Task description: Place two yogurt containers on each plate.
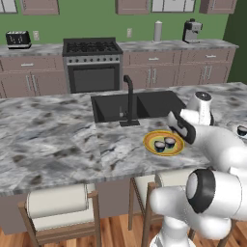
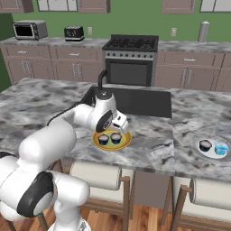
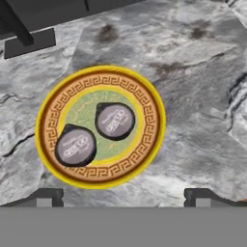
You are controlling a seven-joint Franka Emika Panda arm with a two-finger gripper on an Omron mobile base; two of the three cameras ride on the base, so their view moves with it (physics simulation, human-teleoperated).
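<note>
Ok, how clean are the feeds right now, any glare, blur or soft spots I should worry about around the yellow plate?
Hand view: the yellow plate is evenly lit with no glare, but the print on both yogurt containers is too soft to read. Left base view: flat light, the arm covers the counter to the plate's right. Right base view: the white plate is small and coarse, with one dark container and a light-blue item on it.

The yellow-orange plate (image 3: 52, 103) lies left of the centre of the frame, on the grey marble counter (image 3: 193, 96). It has a brown patterned ring and a greenish middle. Two yogurt containers stand on it (both with pale tops facing the camera): one yogurt container (image 3: 115, 120) near the middle of the plate, the other yogurt container (image 3: 75, 146) lower left, just beside it. At the upper left is the dark sink edge (image 3: 29, 43). The two dark fingertips (image 3: 47, 197) rise at the bottom, wide apart, holding nothing.
</note>
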